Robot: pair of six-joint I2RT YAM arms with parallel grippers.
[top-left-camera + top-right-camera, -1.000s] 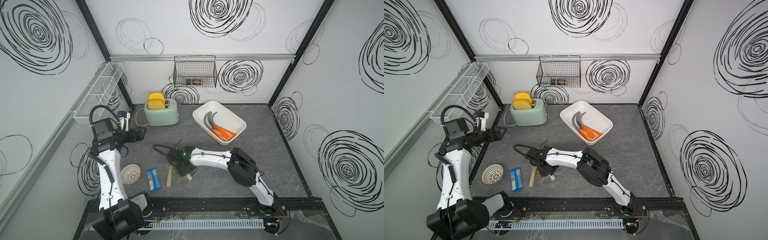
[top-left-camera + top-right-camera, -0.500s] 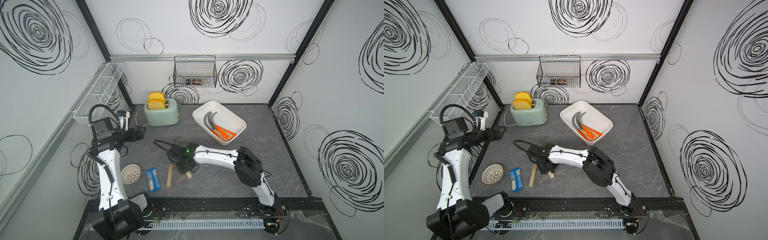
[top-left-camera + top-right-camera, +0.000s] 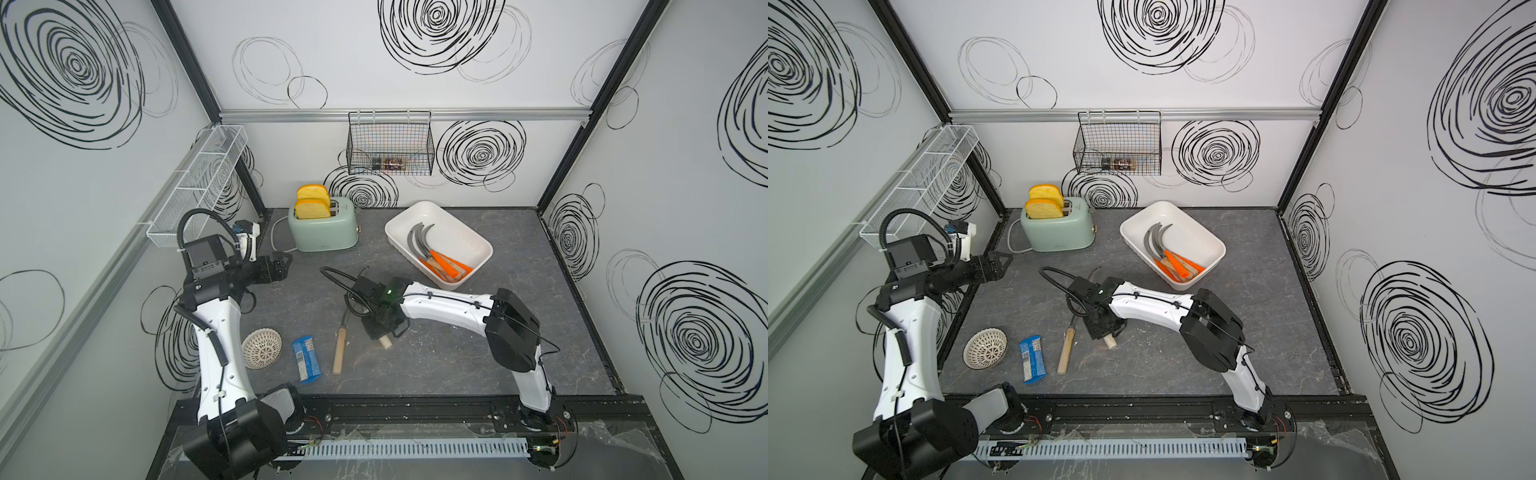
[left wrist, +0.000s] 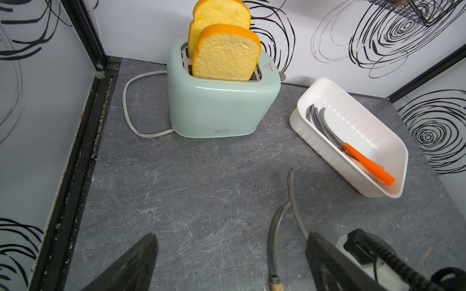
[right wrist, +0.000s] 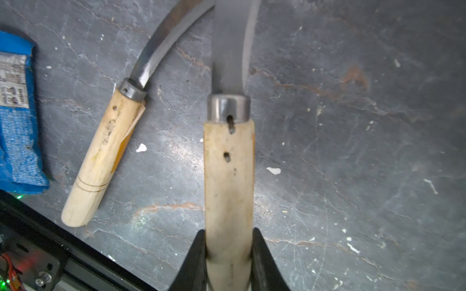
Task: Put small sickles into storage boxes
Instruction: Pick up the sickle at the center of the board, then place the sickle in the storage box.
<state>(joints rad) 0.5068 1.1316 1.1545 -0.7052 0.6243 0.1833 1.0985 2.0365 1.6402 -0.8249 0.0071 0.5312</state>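
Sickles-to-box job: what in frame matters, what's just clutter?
Job:
- held sickle, clamped by its wooden handle in the right gripper
- loose sickle on the table
- stored sickles
- white tub

Clutter:
- toaster with bread slices
- blue packet
- white perforated dome
- black wire basket
- white wire rack

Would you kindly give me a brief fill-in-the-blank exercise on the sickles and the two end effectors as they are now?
1. The right end effector is shut on the ____ handle of the held sickle.
2. The second sickle lies on the table beside a ____ packet.
3. The left end effector is ____ and holds nothing.
4. The stored sickles lie in the ____ storage box.
Missing words: wooden; blue; open; white.
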